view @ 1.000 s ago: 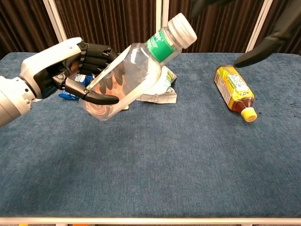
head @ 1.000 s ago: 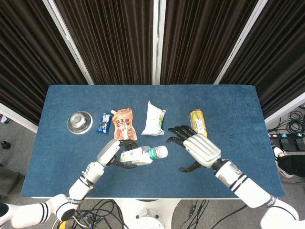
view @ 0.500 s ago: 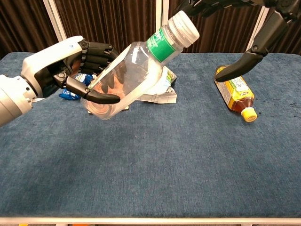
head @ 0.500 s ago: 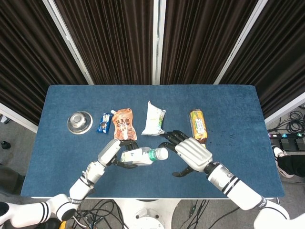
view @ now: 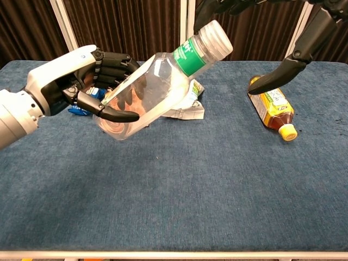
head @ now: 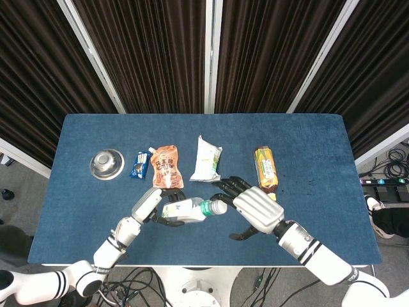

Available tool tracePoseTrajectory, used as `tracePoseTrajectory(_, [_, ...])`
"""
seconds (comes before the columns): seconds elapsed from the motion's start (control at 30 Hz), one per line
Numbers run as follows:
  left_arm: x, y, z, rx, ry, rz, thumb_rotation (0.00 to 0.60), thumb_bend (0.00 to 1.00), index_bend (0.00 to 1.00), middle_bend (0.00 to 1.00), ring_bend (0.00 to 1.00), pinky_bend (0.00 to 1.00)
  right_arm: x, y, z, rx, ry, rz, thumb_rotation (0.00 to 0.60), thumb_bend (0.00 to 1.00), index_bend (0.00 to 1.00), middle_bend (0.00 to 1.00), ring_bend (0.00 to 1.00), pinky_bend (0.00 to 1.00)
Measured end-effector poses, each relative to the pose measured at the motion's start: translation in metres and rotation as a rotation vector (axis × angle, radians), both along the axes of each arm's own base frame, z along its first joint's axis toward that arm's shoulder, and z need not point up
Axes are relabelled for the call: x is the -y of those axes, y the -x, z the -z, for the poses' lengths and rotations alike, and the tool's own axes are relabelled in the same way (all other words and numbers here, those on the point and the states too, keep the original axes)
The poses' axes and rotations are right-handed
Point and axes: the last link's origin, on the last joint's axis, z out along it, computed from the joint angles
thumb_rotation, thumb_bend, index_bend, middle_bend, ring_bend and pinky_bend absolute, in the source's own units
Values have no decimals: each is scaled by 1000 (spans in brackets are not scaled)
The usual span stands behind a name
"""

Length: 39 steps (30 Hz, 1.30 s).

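Since the earlier pictures the right hand (head: 254, 210) has come closer to the bottle (head: 190, 209), and its dark fingers (head: 225, 187) now reach over the white cap (view: 216, 39). The bottle itself has tilted only a little in this time.

The left hand (head: 148, 206) holds the bottle around its lower body, above the bench (head: 77, 192) and not touching it. The bottle is clear, with a green label at the neck, and it leans with the cap pointing up and toward the right hand. In the chest view the left fingers (view: 111, 64) wrap behind the bottle and the thumb lies across its front.

The right hand is spread wide and holds nothing. Its fingers are just beside the cap, but whether they touch it cannot be told from either view. In the chest view only the fingertips at the top edge and the thumb (view: 277, 76) are seen.

On the bench behind the hands lies a row of things: a metal bowl (head: 106, 163), a small blue packet (head: 139, 164), an orange pouch (head: 166, 165), a white bag (head: 206, 160) and a tea bottle (head: 266, 169) with a yellow cap. The tea bottle lies on its side, near the right hand.
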Motion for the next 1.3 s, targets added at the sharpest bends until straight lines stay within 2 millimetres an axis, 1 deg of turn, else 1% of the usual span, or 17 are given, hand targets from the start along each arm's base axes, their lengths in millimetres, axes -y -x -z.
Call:
tracePoseTrajectory(0.4, [1, -2, -1, 12, -3, 8, 600, 204, 620, 593, 516, 530, 8, 6, -2, 6, 37, 33, 572, 21, 239, 56, 0, 0])
tracePoseTrajectory(0.67, [0, -1, -2, 13, -6, 3, 600, 204, 620, 593, 516, 530, 5, 9, -4, 4, 36, 33, 574, 26, 239, 58, 0, 0])
tracePoseTrajectory(1.13, [-1, -2, -1, 12, 2, 2, 600, 204, 620, 593, 516, 530, -4, 4, -4, 0, 26, -15, 573, 38, 239, 60, 0, 0])
tracePoseTrajectory(1.3, [0, -1, 0, 12, 3, 0, 600, 204, 620, 592, 517, 530, -3, 5, -5, 5, 39, -8, 571, 38, 239, 60, 0, 0])
